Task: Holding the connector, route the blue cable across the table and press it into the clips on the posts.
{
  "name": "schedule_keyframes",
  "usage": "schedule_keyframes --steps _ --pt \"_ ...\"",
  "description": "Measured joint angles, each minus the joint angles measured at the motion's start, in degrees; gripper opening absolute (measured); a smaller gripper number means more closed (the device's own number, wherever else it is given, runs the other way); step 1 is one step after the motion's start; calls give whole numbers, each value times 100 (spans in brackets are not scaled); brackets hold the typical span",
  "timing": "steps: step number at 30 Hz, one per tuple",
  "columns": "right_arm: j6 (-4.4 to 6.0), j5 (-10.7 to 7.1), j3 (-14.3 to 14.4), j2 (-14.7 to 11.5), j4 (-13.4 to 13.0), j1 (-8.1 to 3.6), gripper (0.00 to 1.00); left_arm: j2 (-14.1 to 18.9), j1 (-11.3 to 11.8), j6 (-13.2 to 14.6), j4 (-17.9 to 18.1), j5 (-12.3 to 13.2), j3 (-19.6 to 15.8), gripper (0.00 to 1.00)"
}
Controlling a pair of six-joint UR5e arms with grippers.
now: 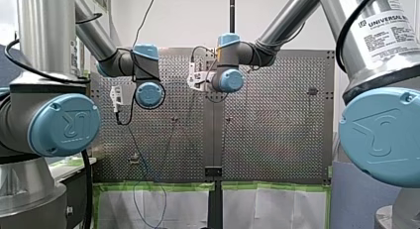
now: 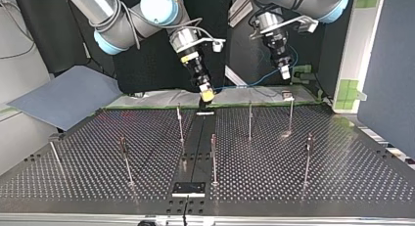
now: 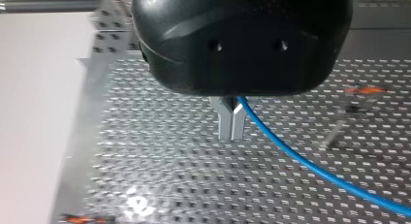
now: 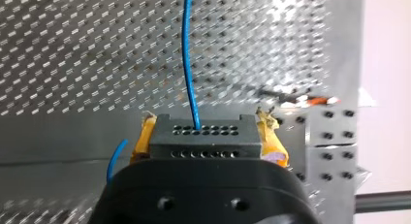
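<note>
My right claw pinches the connector between its yellow pads, above the counter edge at twelve o'clock in the top view. The blue cable leaves the connector straight ahead. My left claw has its metal fingers pressed together, seemingly on the cable. The nearest post stands at seven o'clock from my right claw. I'd hold the line lightly taut, carry it low over that post's clip, then press down squarely.
</note>
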Motion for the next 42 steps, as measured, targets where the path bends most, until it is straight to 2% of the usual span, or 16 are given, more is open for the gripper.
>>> schedule_keyframes --steps 5,10,17,22,33,42 --pt "39 -96 -206 29 29 17 0 212 43 -107 -154 0 167 0" --pt "95 -183 -412 66 126 45 0 258 134 -143 -414 -157 427 0" --pt "159 -243 -825 300 427 102 0 281 364 -162 -688 -181 805 0" --pt "162 -270 -1090 431 632 115 0 283 620 -203 -785 40 891 0" --pt "188 -284 -1716 824 1121 158 0 257 1302 -362 -861 723 1186 0" --pt "232 -369 -2199 993 1332 283 0 55 1518 -452 -1003 1184 1423 0"
